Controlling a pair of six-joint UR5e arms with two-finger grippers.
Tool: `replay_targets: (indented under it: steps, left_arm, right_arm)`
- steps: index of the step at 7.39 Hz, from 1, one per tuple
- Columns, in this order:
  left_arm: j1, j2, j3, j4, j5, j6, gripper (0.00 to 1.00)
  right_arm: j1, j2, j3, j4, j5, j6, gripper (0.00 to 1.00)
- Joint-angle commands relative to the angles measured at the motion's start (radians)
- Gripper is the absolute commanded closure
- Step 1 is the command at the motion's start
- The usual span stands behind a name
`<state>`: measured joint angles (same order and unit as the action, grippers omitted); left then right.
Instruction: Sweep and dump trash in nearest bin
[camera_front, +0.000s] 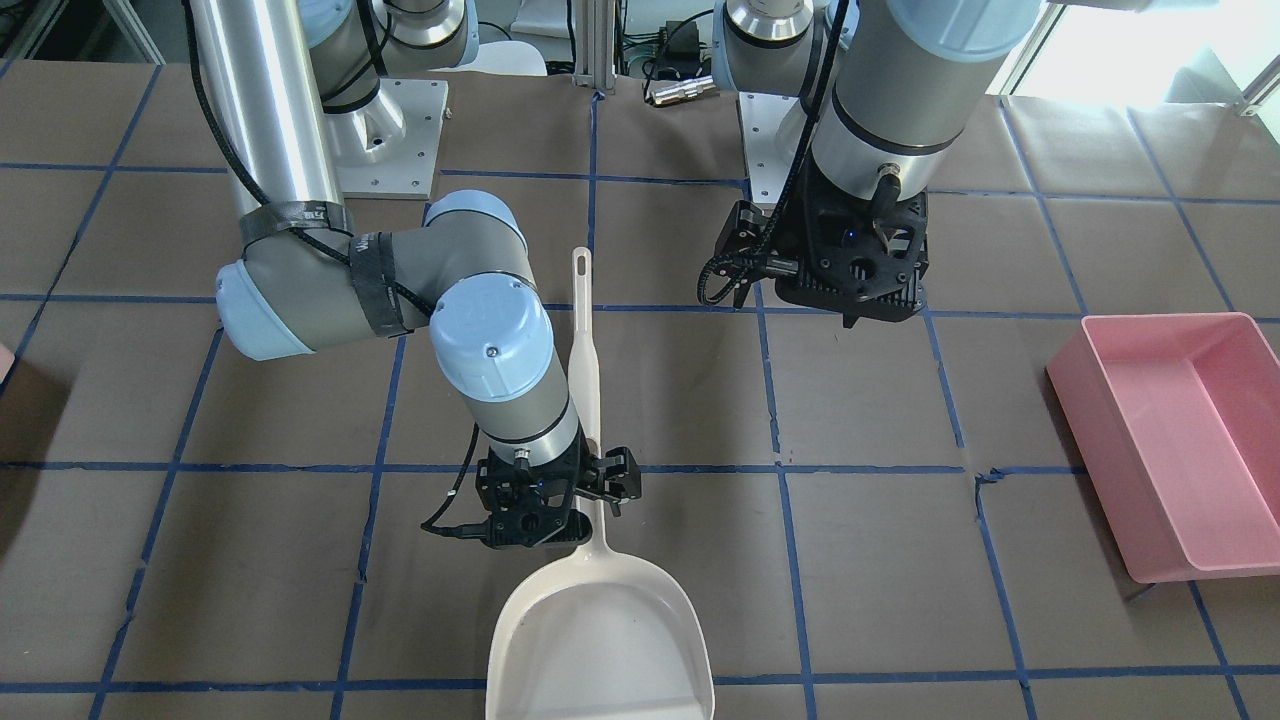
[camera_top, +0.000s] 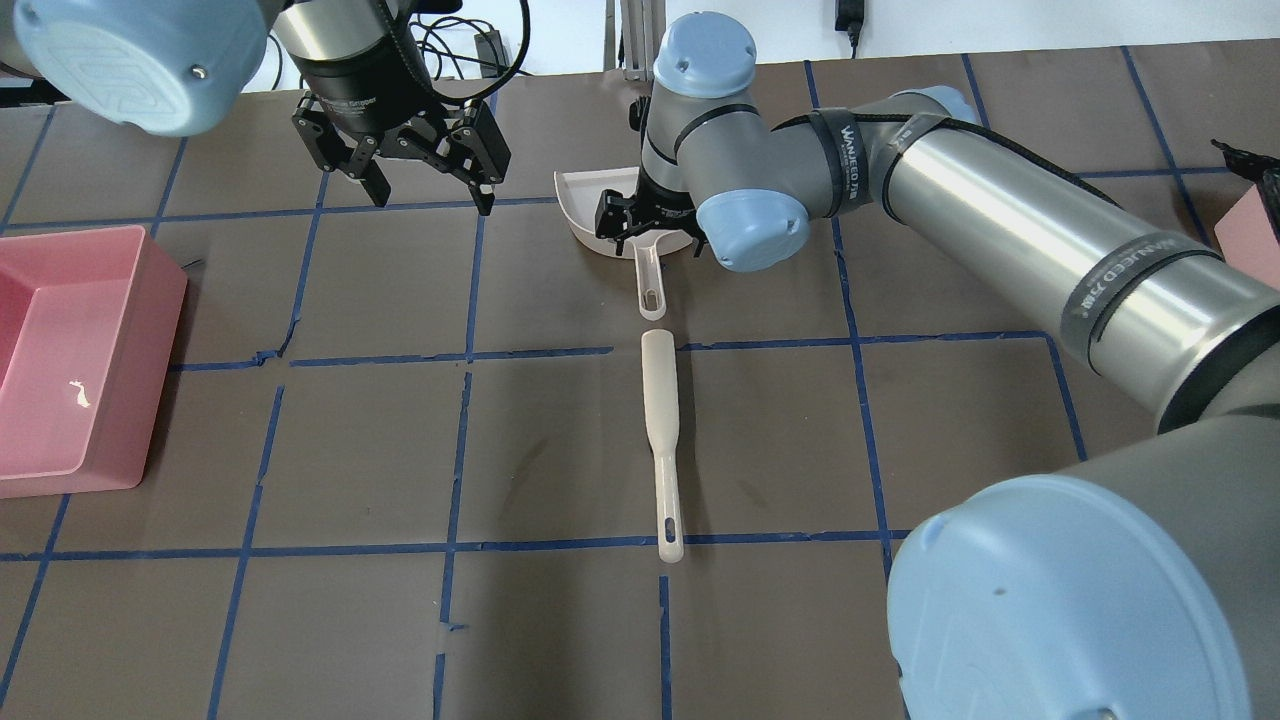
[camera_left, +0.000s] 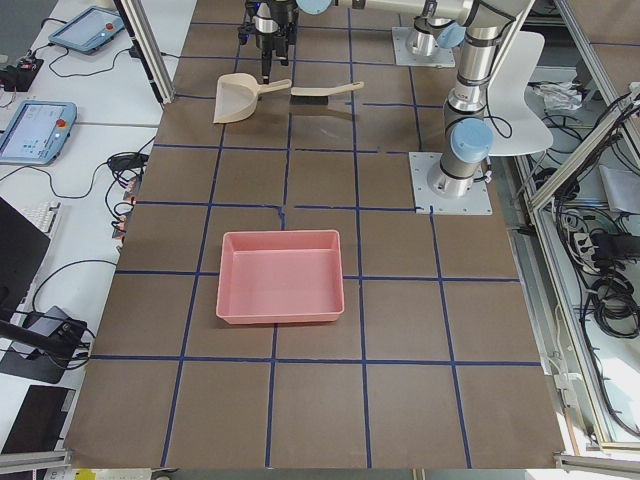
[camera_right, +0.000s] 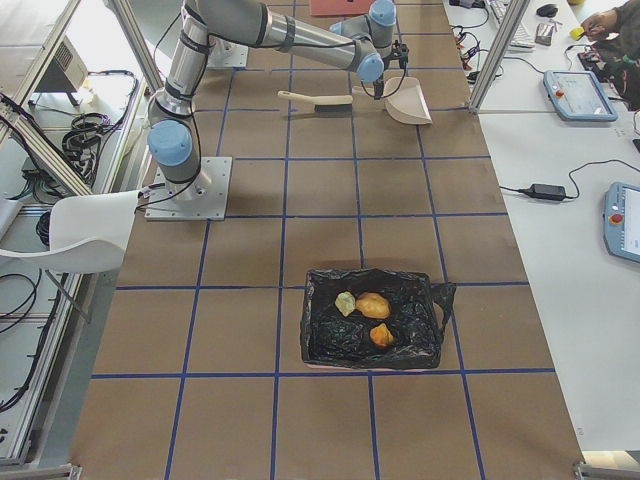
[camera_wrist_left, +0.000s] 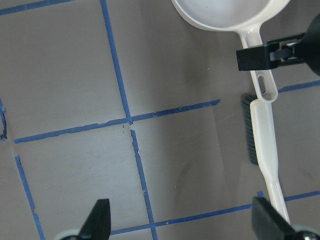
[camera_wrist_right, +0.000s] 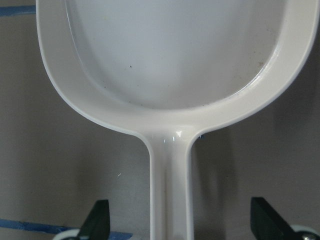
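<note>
The cream dustpan (camera_front: 600, 640) lies on the brown table (camera_top: 350, 450), its handle in line with the cream brush (camera_top: 662, 430), their ends near but apart. The right gripper (camera_wrist_right: 181, 222) sits low over the dustpan handle, fingers spread wide on either side of it and not clamped. The left gripper (camera_top: 430, 185) hangs above the table, likewise spread wide. A pink bin (camera_top: 150, 350) stands at the robot's left end.

The trash (camera_right: 373, 305) lies in a black-lined bin (camera_right: 425, 340) at the right end, well apart from both grippers. It is small and shows only in the right side view, seemingly a tan-orange lump, a pale yellow-green chunk (camera_right: 346, 303) and another orange piece.

In the front-facing view the right arm covers part of the brush, and the frame's bottom edge cuts the dustpan's mouth. Overhead, the right wrist hides much of the pan.
</note>
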<state>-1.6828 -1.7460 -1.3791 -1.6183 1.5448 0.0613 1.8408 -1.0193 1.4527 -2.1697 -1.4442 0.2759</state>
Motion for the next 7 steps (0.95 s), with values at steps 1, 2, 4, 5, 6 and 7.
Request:
replay_targets:
  steps: [1,2,4,5,6,7]
  left_arm:
    - [0.0,0.0,-0.002,0.0,0.0,0.0,0.0]
    - [0.0,0.0,0.0,0.0,0.0,0.0,0.0]
    - [0.0,0.0,-0.002,0.0,0.0,0.0,0.0]
    - [0.0,0.0,0.0,0.0,0.0,0.0,0.0]
    - [0.0,0.0,0.0,0.0,0.0,0.0,0.0]
    - [0.0,0.0,0.0,0.0,0.0,0.0,0.0]
  right_arm:
    - [-0.093,-0.063,-0.017,0.008,-0.013,-0.124,0.0]
    - [-0.179,-0.111,-0.009,0.037,-0.034,-0.22,0.0]
    - [-0.376,-0.207,-0.009,0.219,-0.045,-0.405,0.0]
    - [-0.493,-0.238,-0.006,0.296,-0.047,-0.535,0.0]
    - [-0.623,-0.243,0.003,0.324,-0.048,-0.711,0.0]
    - [-0.761,-0.242,0.029,0.324,-0.048,-0.853,0.0]
